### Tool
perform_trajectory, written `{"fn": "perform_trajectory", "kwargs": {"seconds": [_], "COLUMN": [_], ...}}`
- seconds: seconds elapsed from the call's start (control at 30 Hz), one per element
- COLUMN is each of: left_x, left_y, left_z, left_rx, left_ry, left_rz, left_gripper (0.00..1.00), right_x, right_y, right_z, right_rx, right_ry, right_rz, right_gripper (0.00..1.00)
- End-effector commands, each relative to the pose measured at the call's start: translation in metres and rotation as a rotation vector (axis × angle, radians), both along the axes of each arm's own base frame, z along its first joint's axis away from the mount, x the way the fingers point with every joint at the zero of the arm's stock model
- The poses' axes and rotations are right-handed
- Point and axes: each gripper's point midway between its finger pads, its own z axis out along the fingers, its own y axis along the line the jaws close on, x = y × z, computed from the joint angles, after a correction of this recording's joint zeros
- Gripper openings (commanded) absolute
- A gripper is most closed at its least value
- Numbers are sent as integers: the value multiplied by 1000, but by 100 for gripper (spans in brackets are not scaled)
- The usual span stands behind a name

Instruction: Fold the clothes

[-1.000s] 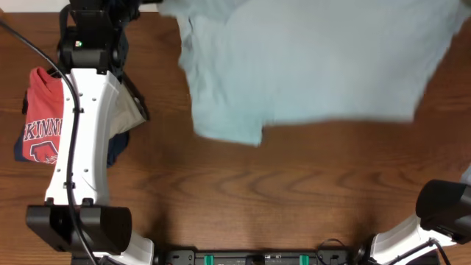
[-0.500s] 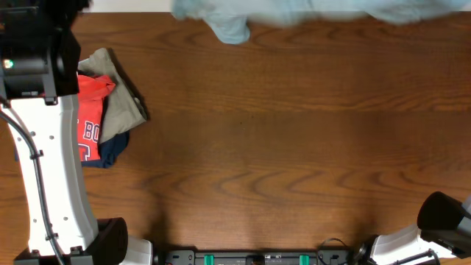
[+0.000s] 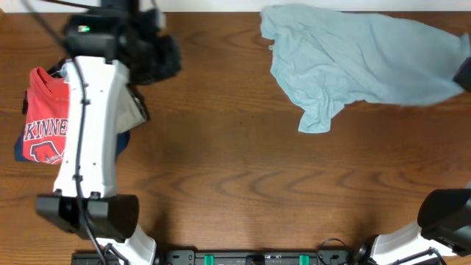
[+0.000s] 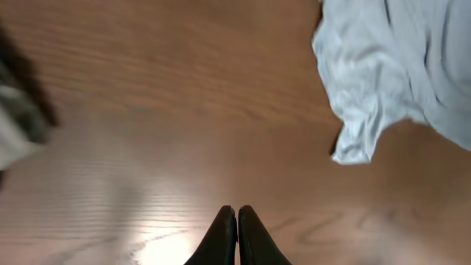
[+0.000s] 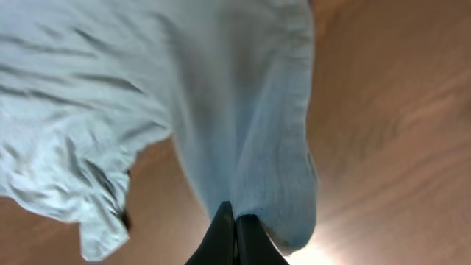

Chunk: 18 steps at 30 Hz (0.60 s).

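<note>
A light blue shirt (image 3: 368, 62) lies crumpled at the table's far right; a sleeve end hangs toward the middle. It shows in the left wrist view (image 4: 397, 66) at the upper right. My right gripper (image 5: 234, 215) is shut on a fold of this shirt (image 5: 162, 81); in the overhead view the gripper (image 3: 465, 73) is a dark shape at the right edge. My left gripper (image 4: 237, 215) is shut and empty above bare wood, well left of the shirt; from overhead it (image 3: 171, 62) is left of centre.
A pile of clothes lies at the left: a red printed shirt (image 3: 44, 118), a beige piece (image 3: 131, 110) and a navy piece (image 3: 118, 147), partly under my left arm (image 3: 92, 132). Brown wooden table (image 3: 243, 184).
The blue shirt, held up over the far side, swung up almost out of view, then landed crumpled at the far right. My left arm swung left and came back, without the shirt.
</note>
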Motion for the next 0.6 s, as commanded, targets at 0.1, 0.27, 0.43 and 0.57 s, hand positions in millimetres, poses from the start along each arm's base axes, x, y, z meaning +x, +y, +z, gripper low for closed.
{"fn": "perform_trajectory", "kwargs": {"seconds": [0.1,0.27,0.43,0.57], "left_x": [-3,-10,-23,-33], "left_y": [-69,-119,-170,-210], "left_z": [-45,-88,-136,-167], "left_rx": [7,33,61,72], "left_ry": [64,141,199,198], "left_rz": [-182,-297,-413,-504], "left_gripper": [37,58,72,75], "right_x": [-15,-17,-17,-17], "right_y": [-1,0,0,0], "right_z": [-31,-38,-38,-38], "right_rx": [-7,0,0,0], "right_ry": [116,131,131,131], "right_rz": [0,0,0,0], "right_gripper": [1,1,1,1]}}
